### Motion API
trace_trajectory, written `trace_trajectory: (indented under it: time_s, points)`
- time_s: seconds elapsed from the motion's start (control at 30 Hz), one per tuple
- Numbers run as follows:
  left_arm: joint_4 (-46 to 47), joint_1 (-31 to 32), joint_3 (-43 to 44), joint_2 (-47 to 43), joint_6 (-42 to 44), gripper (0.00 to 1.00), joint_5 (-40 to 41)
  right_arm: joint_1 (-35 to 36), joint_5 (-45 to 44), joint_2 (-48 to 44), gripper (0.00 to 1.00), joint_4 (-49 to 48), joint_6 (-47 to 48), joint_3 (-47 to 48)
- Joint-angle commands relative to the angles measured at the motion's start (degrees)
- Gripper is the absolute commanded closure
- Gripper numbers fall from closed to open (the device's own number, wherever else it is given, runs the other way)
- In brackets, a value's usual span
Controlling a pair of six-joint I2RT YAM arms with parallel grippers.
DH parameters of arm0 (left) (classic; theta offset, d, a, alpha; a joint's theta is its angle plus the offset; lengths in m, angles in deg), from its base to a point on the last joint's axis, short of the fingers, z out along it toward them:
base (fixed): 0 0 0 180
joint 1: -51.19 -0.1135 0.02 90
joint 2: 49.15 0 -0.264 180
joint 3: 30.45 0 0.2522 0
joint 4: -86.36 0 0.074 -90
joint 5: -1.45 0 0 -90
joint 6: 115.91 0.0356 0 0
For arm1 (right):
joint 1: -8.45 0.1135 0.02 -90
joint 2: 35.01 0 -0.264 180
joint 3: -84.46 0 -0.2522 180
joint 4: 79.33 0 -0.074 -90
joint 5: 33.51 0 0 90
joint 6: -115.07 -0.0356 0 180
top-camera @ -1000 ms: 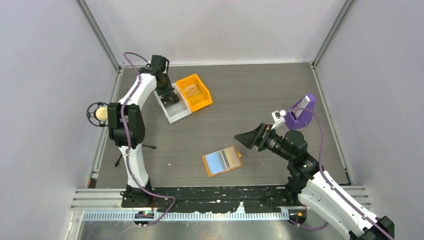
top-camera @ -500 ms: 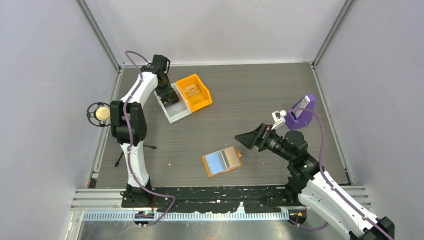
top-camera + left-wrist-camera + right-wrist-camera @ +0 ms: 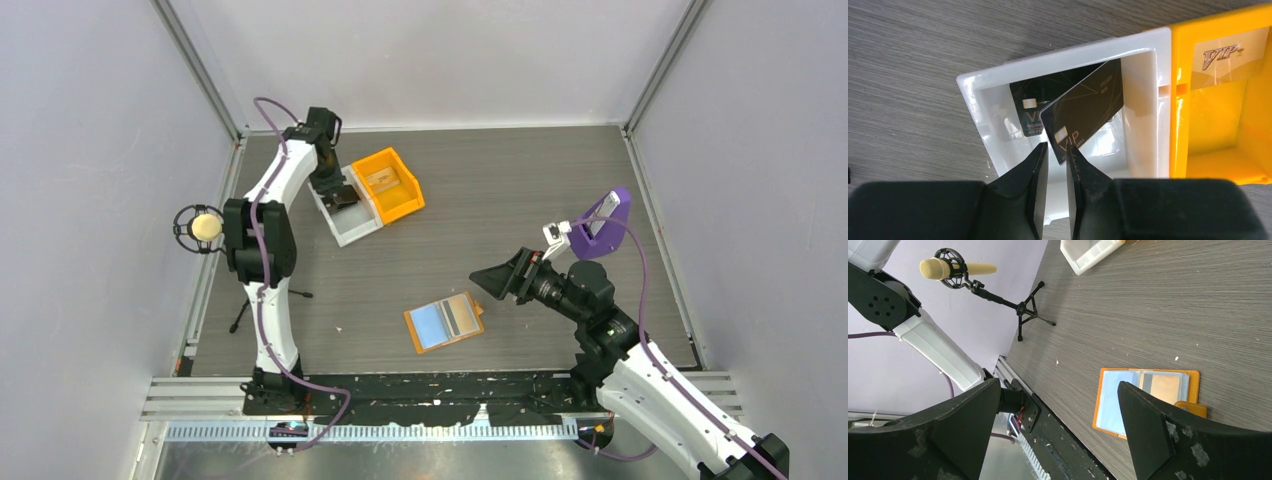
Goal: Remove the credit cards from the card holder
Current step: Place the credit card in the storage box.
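Note:
The orange card holder [image 3: 445, 322] lies open on the table, with a light blue left panel and a copper card with a grey stripe [image 3: 1163, 387] in its right pocket; it also shows in the right wrist view [image 3: 1108, 405]. My right gripper [image 3: 492, 279] is wide open and empty, just right of and above the holder. My left gripper [image 3: 1056, 150] hovers over the white bin [image 3: 1063, 55]. Its jaws stand a narrow gap apart. A black VIP card [image 3: 1083, 110] leans tilted in the bin, its lower corner at the fingertips. A second black card [image 3: 1030, 107] lies beneath it.
An orange bin [image 3: 392, 187] touches the white bin [image 3: 350, 228] and holds a gold VIP card [image 3: 1230, 50]. A purple wedge stand [image 3: 603, 225] sits behind my right arm. A microphone on a small tripod [image 3: 203, 228] stands at the left table edge.
My left wrist has shifted slightly toward the back over the white bin. My right arm and the card holder have not moved.

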Motion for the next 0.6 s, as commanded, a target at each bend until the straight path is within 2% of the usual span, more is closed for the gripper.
trace_trajectory:
  time_s: [0.0, 0.3, 0.47, 0.57]
  points:
    - [-1.5, -0.4, 3.8, 0.6, 1.5, 0.77, 1.8, -0.3, -0.9, -0.5, 0.04, -0.6, 1.3, 3.2]
    - [-2.1, -0.4, 6.0, 1.4, 1.5, 0.74, 1.8, -0.3, -1.3, -0.6, 0.04, 0.6, 2.0, 4.0]
    - [-1.1, -0.4, 4.0, -1.7, 1.2, 0.72, -2.8, -0.3, -1.4, 0.2, 0.04, 0.8, 2.1, 4.1]
    - [1.2, 0.0, 0.4, -6.6, 0.7, 0.72, -7.1, -0.3, -1.3, 1.6, 0.04, 2.2, 2.4, 4.6]
